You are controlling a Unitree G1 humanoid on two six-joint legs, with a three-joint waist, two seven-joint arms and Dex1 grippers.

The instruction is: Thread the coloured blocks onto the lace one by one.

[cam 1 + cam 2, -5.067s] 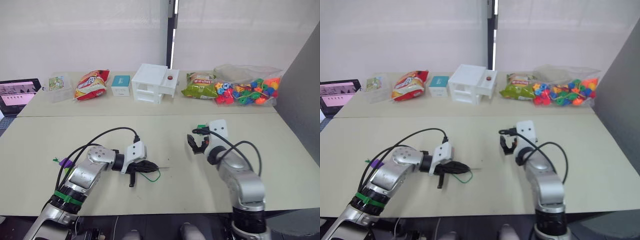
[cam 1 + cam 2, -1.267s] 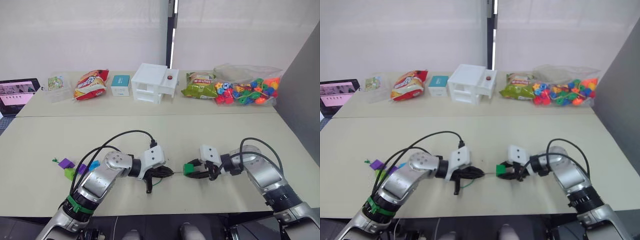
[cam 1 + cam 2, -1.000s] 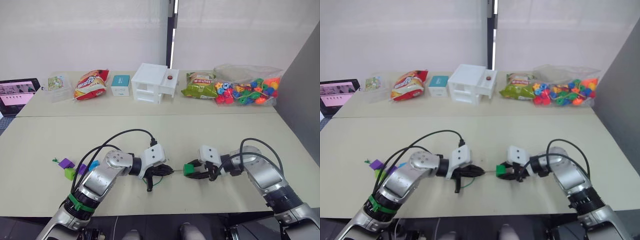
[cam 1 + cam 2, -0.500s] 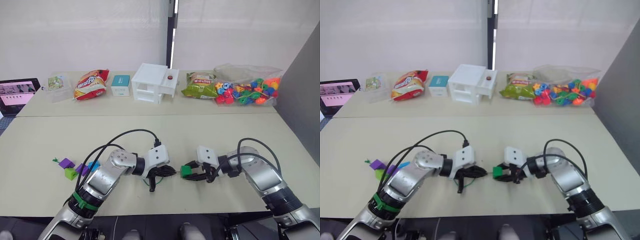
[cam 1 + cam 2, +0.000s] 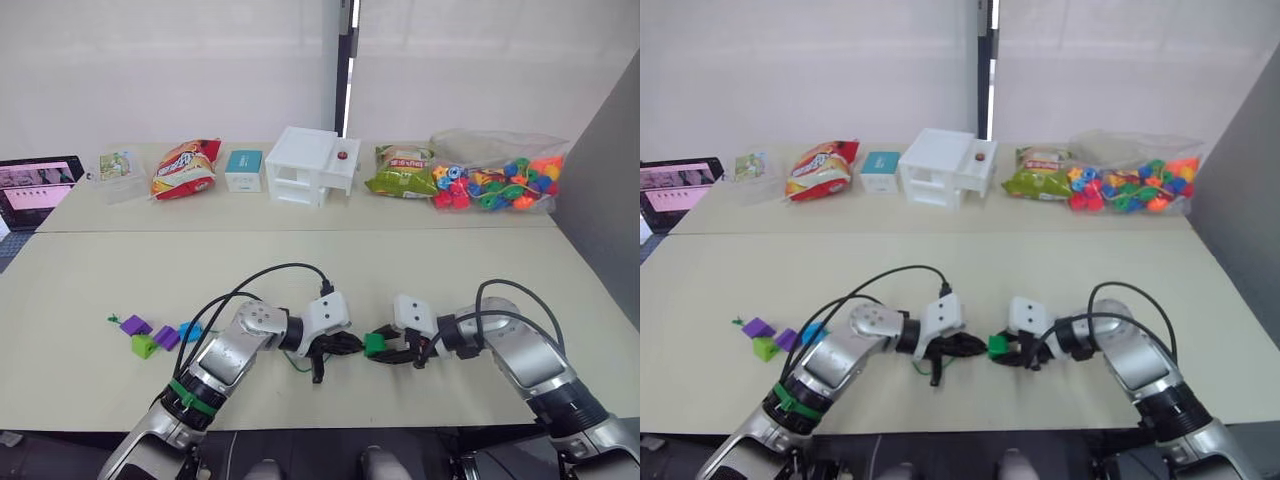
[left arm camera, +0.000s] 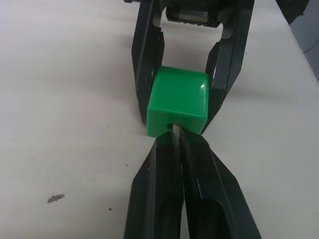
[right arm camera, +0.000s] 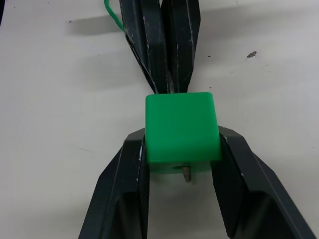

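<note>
My right gripper [image 7: 182, 137] is shut on a green block [image 7: 182, 127], held just above the table near its front edge. My left gripper [image 6: 175, 137] is shut on the lace's stiff grey tip and meets the block [image 5: 374, 343] head-on. The tip enters the block's hole and pokes out of the far side [image 7: 187, 174]. The thin green lace [image 7: 110, 11] trails behind the left fingers. Two purple blocks [image 5: 131, 324] [image 5: 166, 337], a lime block [image 5: 144, 346] and a blue block [image 5: 190, 331] lie together on the table to the left.
Along the back of the table stand a laptop [image 5: 38, 185], a clear box [image 5: 118, 165], a red snack bag [image 5: 183, 168], a teal box [image 5: 243, 168], a white drawer box [image 5: 310, 165], a green snack bag [image 5: 400, 170] and a bag of beads [image 5: 495, 185].
My left gripper has moved right with the lace and closed the gap to the green block. The tip now passes through the block's hole.
</note>
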